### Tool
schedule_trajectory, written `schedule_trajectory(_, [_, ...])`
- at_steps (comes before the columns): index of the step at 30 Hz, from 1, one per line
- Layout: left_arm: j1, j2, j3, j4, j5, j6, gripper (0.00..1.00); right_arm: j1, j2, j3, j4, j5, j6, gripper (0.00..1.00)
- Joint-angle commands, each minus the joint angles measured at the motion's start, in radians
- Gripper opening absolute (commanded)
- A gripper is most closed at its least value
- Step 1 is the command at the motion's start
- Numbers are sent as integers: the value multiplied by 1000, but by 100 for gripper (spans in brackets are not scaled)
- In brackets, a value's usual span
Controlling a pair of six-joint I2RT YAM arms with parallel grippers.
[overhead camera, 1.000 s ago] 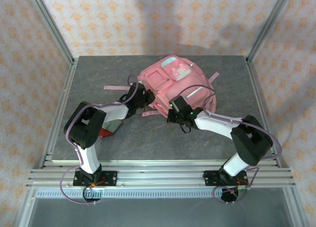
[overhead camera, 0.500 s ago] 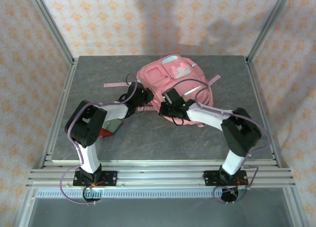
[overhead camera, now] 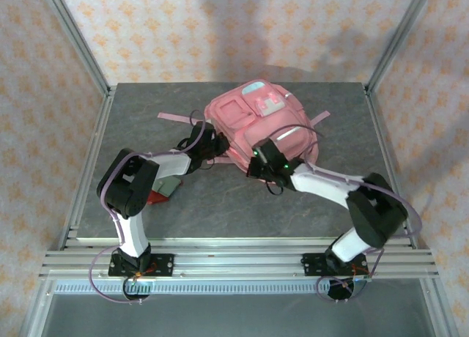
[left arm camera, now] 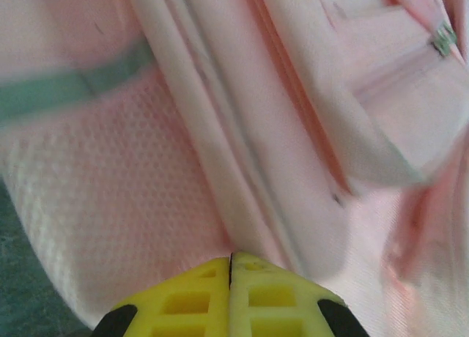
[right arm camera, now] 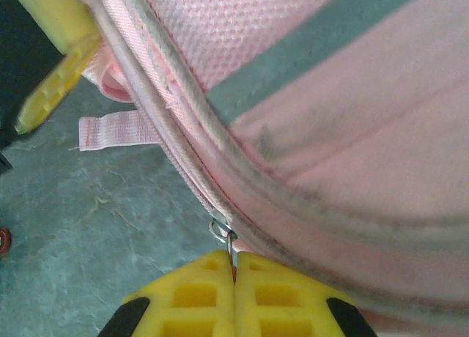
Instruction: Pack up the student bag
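The student bag (overhead camera: 249, 121), a big pink backpack with teal and white patches, lies at the back middle of the table. My left gripper (overhead camera: 212, 143) is at its left side. There the yellow fingertips (left arm camera: 256, 275) are shut, with a pale fold of the bag (left arm camera: 220, 168) running straight into their tips. My right gripper (overhead camera: 258, 161) is at the bag's near edge. It is shut on the small metal zip pull (right arm camera: 230, 242), which hangs from the grey zip trim (right arm camera: 176, 117) of the bag (right arm camera: 352, 132).
A red and grey object (overhead camera: 159, 193) lies on the grey table (overhead camera: 220, 205) under my left forearm. Pink straps trail out to the left (overhead camera: 174, 119) and to the right (overhead camera: 320, 117). Metal frame posts stand at the table's corners.
My right gripper slid left along the bag's near edge, then back right, still shut on the zip pull. The bag turned a little and its left strap swung toward the back.
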Motion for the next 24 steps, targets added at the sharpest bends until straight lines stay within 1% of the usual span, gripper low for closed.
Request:
schedule_trajectory(1, [25,31,47,-52,-50,47,0,-25,-106,-114,-139,90,18,0])
schedule_trajectory(3, [25,33,52,-52,-51,45,0,-36,-141,-133,-153,130,12,0])
schedule_trajectory(7, [16,16,58,-53,-50,42,0,-36,-154,-105,-174,152,-32,0])
schedule_trajectory(8, [13,8,57,-54,-48,41,0,-36,-151,-97,-175,144,-49,0])
schedule_trajectory(10, [-1,-21,54,-55,-46,41,0,-36,-152,-89,-144,86,-75,0])
schedule_trajectory(11, [-10,-37,48,-55,-51,40,2,-34,-154,-88,-120,60,-79,0])
schedule_trajectory(13, [-28,-71,33,-45,-67,41,22,-33,-149,-70,-93,52,-75,0])
schedule_trajectory(15, [-31,-82,37,-55,-81,61,27,-33,-133,-33,-101,63,-68,0])
schedule_trajectory(16, [-31,-74,46,-71,-90,70,28,-33,-124,-18,-96,54,-69,0])
schedule_trajectory(17, [-30,-58,58,-81,-87,85,25,-33,-110,-3,-84,38,-63,0])
schedule_trajectory(19, [-30,-4,83,-86,-50,87,8,-34,-67,35,-48,-20,-55,0])
schedule_trajectory(20, [-30,31,93,-77,-17,76,3,-32,-30,67,-38,-51,-50,0])
schedule_trajectory(21, [-34,68,99,-62,14,57,0,-31,11,102,-23,-82,-44,0])
schedule_trajectory(24, [-50,113,84,-6,50,22,0,-21,120,210,-19,-110,-32,0])
